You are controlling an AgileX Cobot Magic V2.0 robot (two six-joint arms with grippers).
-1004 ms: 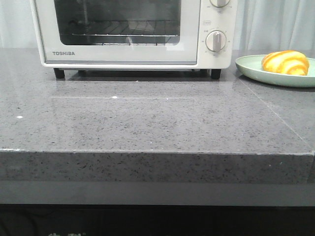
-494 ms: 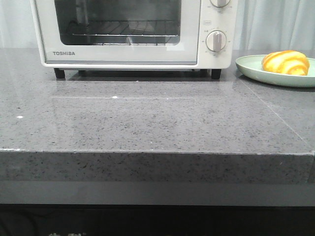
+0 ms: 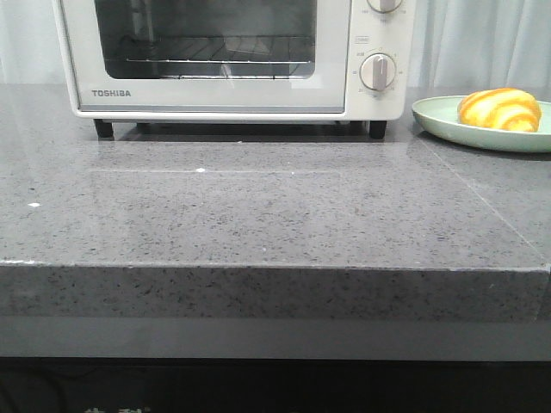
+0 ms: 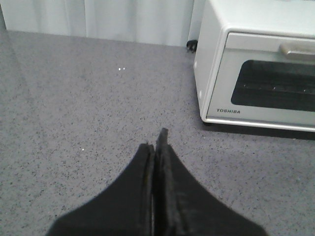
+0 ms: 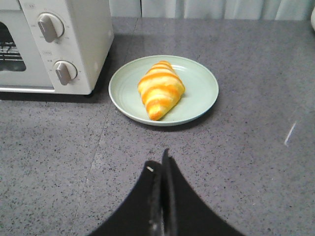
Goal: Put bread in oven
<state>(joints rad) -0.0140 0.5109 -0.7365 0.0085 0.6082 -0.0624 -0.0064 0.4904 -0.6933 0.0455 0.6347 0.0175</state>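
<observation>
In the front view we see the oven (image 3: 232, 56) filling the upper left and centre of the frame, its glass door shut, the wire rack (image 3: 211, 60) visible through the window and the TOSHIBA lettering at the door's lower left. Two round knobs (image 3: 378, 71) sit on its right-hand panel, and its black feet (image 3: 103, 129) stand on the grey speckled counter (image 3: 258, 215). At the right edge of that frame we find the bread (image 3: 499, 108), a golden-orange roll with paler stripes, lying on a pale green plate (image 3: 439, 116) just beside the oven's right side and not touching it. Neither arm shows in the front view. In the left wrist view, our left gripper (image 4: 156, 147) sits at the bottom centre with its dark fingers pressed together and nothing between them, above bare counter; the oven occupies the upper right of that frame, door closed. In the right wrist view, our right gripper (image 5: 160, 164) appears at the bottom centre, its fingers likewise closed on nothing. The bread lies in the middle of that frame on the plate, well clear of the fingertips, with the oven's knobs in the upper left.
</observation>
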